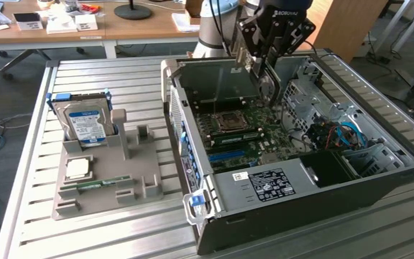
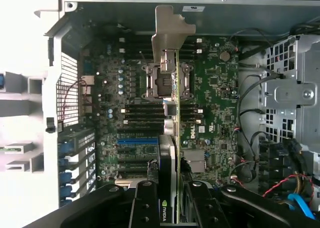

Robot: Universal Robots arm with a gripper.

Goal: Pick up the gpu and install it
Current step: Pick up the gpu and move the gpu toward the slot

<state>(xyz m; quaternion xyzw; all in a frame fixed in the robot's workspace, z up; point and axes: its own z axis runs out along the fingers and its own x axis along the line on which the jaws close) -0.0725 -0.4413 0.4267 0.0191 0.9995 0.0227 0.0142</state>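
One gpu (image 2: pixel 169 155) hangs edge-on, clamped between the fingers of the gripper (image 2: pixel 170 200), silver bracket (image 2: pixel 167 32) at its far end. Directly below the gripper the open case (image 1: pixel 379 186) holds the motherboard (image 2: pixel 215 97) with its socket (image 2: pixel 162 80) and cables (image 1: pixel 340 135). Well apart from the gripper, outside the case, a gray holder (image 1: pixel 114 202) carries a hard drive (image 1: pixel 86 123), a chip (image 1: pixel 77 168) and a memory stick (image 1: pixel 95 185).

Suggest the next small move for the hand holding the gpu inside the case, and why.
Likely a short sideways shift toward the blue expansion slot, not a descent yet. The hand grips the gpu edge-on, and in the wrist view it hangs over the CPU socket, not that slot, which runs crosswise to the gpu.
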